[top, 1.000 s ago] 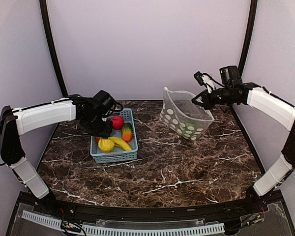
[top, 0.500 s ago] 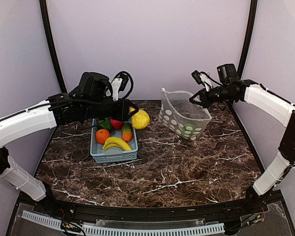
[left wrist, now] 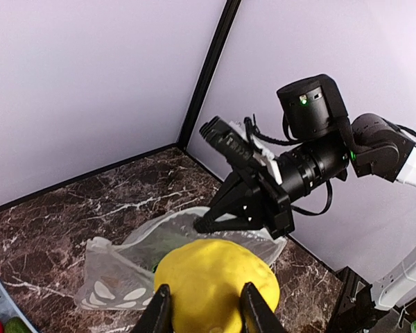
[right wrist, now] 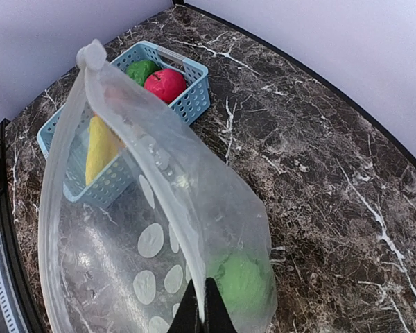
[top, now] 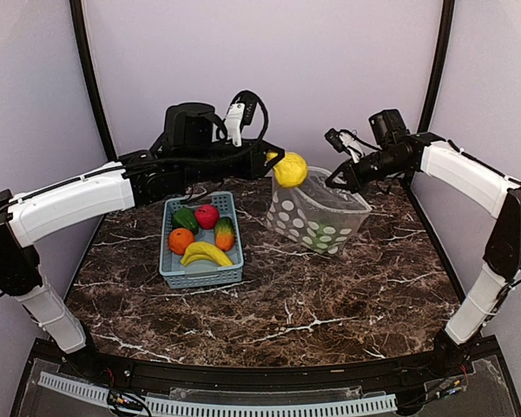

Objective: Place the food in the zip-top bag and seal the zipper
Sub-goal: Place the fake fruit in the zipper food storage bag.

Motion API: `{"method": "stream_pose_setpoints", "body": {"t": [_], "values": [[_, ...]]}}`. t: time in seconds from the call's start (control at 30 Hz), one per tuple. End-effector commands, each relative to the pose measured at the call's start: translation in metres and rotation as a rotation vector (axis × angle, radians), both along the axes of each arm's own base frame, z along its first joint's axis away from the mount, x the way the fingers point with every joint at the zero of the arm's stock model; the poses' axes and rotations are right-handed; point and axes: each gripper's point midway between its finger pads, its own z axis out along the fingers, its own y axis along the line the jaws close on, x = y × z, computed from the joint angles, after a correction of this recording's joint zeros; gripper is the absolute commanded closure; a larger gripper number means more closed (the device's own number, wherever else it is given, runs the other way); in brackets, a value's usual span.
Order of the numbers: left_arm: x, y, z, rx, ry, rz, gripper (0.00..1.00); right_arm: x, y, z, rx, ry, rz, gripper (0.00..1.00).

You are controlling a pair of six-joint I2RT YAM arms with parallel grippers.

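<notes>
The light-blue slotted basket is sitting at 9 o'clock from the table's middle, carrying a green pepper, a red apple, an orange, a yellow banana bunch and a green-and-orange piece. The zip-top bag is standing at 1 o'clock, mouth up and sagging open, with one round green piece lying in its bottom corner.

The left gripper is clamping the yellow pear between its fingers, holding it in the air at the 11 o'clock side of the bag's mouth, above the rim. The right gripper is pinching the bag's upper rim at 12 to 1 o'clock, jaws closed flat on the film and lifting that edge.

A narrow strip of the marble-patterned table is separating basket and bag; a broad stretch is running toward 6 o'clock. The bag's film is looking thin, clear and creased, printed with white dots; the pear is looking smooth and matte.
</notes>
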Motion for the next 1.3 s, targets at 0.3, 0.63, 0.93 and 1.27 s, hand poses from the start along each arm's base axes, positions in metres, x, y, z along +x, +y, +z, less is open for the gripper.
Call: {"method": "stream_pose_setpoints", "body": {"t": [0.3, 0.63, 0.93, 1.27], "values": [[0.023, -0.053, -0.007, 0.014, -0.052, 0.010, 0.94, -0.025, 0.005, 0.024, 0.053, 0.027, 0.012, 1.00], [0.057, -0.059, -0.068, 0.116, 0.050, 0.192, 0.97, -0.033, -0.001, 0.050, 0.082, -0.008, -0.020, 1.00], [0.073, -0.056, -0.098, 0.202, 0.060, 0.316, 0.79, -0.043, 0.006, 0.058, 0.137, 0.022, 0.022, 1.00], [0.060, -0.079, -0.069, 0.164, -0.017, 0.225, 0.41, -0.040, 0.002, 0.049, 0.115, 0.020, -0.005, 1.00]]}}
